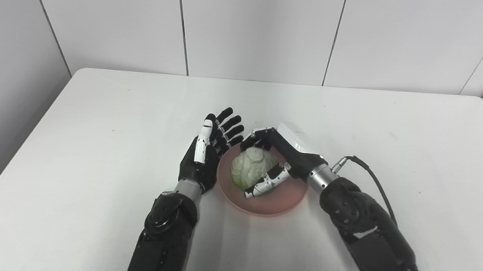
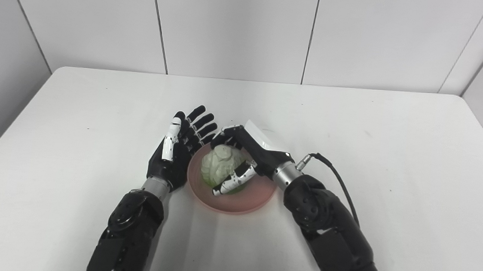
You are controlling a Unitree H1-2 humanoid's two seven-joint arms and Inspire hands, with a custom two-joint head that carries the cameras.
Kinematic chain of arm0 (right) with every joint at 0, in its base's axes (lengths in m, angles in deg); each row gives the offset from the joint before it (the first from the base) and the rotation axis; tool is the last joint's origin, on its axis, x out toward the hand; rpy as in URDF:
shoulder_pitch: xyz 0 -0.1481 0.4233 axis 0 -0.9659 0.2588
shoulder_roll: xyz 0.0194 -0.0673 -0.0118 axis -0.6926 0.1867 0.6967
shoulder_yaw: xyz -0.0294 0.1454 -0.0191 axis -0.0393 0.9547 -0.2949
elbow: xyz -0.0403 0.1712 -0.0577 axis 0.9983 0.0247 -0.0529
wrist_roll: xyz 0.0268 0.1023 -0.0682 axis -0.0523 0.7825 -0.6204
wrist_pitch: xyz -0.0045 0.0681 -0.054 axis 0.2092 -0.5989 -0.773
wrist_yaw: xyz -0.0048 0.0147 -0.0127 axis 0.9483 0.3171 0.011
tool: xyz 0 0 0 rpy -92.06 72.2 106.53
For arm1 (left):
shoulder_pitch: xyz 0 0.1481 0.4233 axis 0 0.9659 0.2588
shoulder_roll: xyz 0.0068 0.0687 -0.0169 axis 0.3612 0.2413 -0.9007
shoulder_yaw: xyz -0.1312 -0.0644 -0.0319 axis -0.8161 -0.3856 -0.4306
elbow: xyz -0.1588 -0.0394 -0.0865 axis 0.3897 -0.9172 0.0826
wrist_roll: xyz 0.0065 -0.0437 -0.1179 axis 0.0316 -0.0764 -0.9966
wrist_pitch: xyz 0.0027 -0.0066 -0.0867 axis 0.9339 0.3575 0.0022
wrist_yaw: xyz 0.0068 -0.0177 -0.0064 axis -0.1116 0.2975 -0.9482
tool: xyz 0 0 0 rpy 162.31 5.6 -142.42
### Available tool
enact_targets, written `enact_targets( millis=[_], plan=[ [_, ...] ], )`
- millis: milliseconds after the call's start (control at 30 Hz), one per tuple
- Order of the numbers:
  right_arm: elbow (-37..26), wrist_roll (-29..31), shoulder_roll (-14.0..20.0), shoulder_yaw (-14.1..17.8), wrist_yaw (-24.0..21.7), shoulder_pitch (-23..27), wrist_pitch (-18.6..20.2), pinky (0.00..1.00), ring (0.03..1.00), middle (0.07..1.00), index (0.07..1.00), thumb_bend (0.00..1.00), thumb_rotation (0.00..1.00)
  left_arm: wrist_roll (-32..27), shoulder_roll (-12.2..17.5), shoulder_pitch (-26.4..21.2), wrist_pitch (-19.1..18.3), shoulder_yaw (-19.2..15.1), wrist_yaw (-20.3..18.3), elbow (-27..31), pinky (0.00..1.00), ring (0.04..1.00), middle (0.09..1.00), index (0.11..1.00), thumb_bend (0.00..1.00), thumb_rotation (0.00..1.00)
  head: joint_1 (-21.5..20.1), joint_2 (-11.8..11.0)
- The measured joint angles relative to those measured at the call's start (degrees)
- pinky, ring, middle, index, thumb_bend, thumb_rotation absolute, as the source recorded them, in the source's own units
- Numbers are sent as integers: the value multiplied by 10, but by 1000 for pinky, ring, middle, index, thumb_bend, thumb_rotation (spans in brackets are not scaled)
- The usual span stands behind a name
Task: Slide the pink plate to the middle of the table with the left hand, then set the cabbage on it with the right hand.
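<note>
A pink plate (image 1: 279, 201) lies on the white table near its middle, toward the front. A pale green cabbage (image 1: 251, 166) rests on the plate. My right hand (image 1: 278, 158) reaches over the plate from the right; its fingers curl behind the cabbage and its thumb presses the near side, so it is shut on the cabbage. My left hand (image 1: 208, 152) stands on edge against the plate's left rim, open, fingers straight and pointing away. In the right eye view the same cabbage (image 2: 221, 165) sits on the plate (image 2: 247, 200) between my two hands.
The white table (image 1: 97, 111) stretches wide around the plate, with its left edge (image 1: 16, 152) dropping off and grey wall panels behind. A black cable (image 1: 376, 180) loops from the right wrist.
</note>
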Motion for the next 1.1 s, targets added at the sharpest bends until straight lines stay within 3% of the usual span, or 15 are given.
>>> enact_targets(
  millis=[100, 267, 367, 700, 800, 867, 933, 967, 1033, 1067, 1100],
  plan=[
    [-38, -1, 14, 0, -42, -4, 35, 812, 932, 965, 986, 996, 620, 0, 2, 1, -4, 0, 0, 4, 856, 856, 867, 872, 387, 1000, -3, 0],
    [-65, 2, 24, 3, -74, -6, 63, 876, 976, 999, 1000, 1000, 731, 0, 3, 3, -6, -2, 0, 6, 871, 861, 869, 870, 388, 1000, -6, -2],
    [-82, 14, 24, 14, -84, -13, 69, 903, 986, 1000, 1000, 1000, 765, -2, 3, 3, -7, -2, -1, 8, 866, 863, 872, 872, 388, 1000, -6, -3],
    [-132, 41, 29, 47, -92, -25, 79, 855, 953, 1000, 1000, 1000, 770, -6, 6, 7, -9, -4, -1, 14, 880, 885, 886, 881, 410, 1000, -11, -7],
    [-146, 51, 25, 69, -65, -40, 70, 860, 949, 994, 1000, 1000, 794, -2, 8, 19, -12, -1, -1, 31, 874, 881, 892, 887, 410, 1000, -14, -7],
    [-146, 51, 13, 94, -13, -64, 47, 883, 956, 994, 1000, 980, 920, 28, 16, 32, -8, 15, 4, 49, 904, 914, 928, 915, 418, 1000, -15, -7],
    [-146, 51, -5, 116, 37, -96, 28, 888, 962, 998, 1000, 976, 974, 66, 30, 48, 4, 30, 9, 67, 938, 946, 957, 940, 424, 1000, -18, -7],
    [-146, 52, -11, 123, 52, -108, 28, 786, 925, 1000, 1000, 937, 995, 80, 35, 53, 5, 34, 12, 74, 987, 989, 991, 981, 436, 1000, -21, -6],
    [-147, 71, -26, 146, 68, -139, 31, 752, 914, 1000, 1000, 929, 998, 101, 46, 65, 15, 39, 17, 84, 995, 996, 997, 992, 438, 1000, -22, -6],
    [-147, 90, -33, 157, 69, -150, 34, 874, 965, 1000, 1000, 900, 1000, 115, 53, 71, 22, 44, 20, 88, 998, 999, 999, 997, 435, 1000, -23, -6],
    [-147, 103, -39, 167, 72, -160, 35, 936, 982, 1000, 1000, 893, 1000, 128, 59, 76, 32, 49, 21, 91, 999, 1000, 1000, 999, 434, 1000, -23, -6]
  ],
)
